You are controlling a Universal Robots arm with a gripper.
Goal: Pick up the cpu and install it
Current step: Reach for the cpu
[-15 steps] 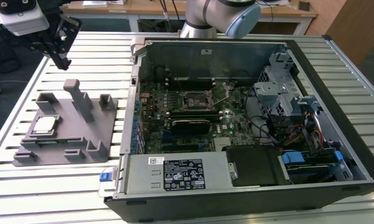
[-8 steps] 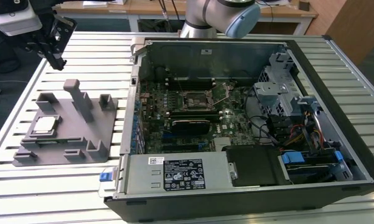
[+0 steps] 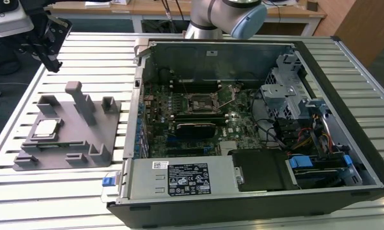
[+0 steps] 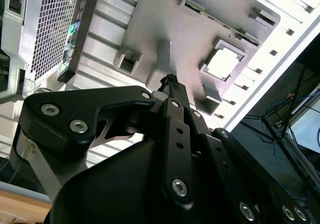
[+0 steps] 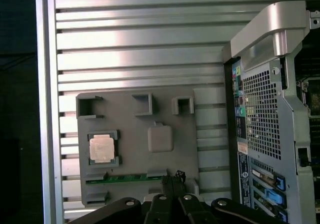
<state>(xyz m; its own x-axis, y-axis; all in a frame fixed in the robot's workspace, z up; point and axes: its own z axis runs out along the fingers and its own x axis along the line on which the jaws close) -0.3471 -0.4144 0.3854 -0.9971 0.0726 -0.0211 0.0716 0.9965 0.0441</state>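
We hold the jaws pressed together and empty, high above the grey holder's point(image 5: 131, 160) edge, while the cpu point(image 5: 102, 147) lies flat in its recess, below and off to one side

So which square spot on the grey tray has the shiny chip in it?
On the grey tray, the pocket farther from the computer case holds the cpu; the other square is plain grey.

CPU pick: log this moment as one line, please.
cpu: lying in grey fixture, untouched | gripper: shut, empty, clear of the cpu | install: not yet done
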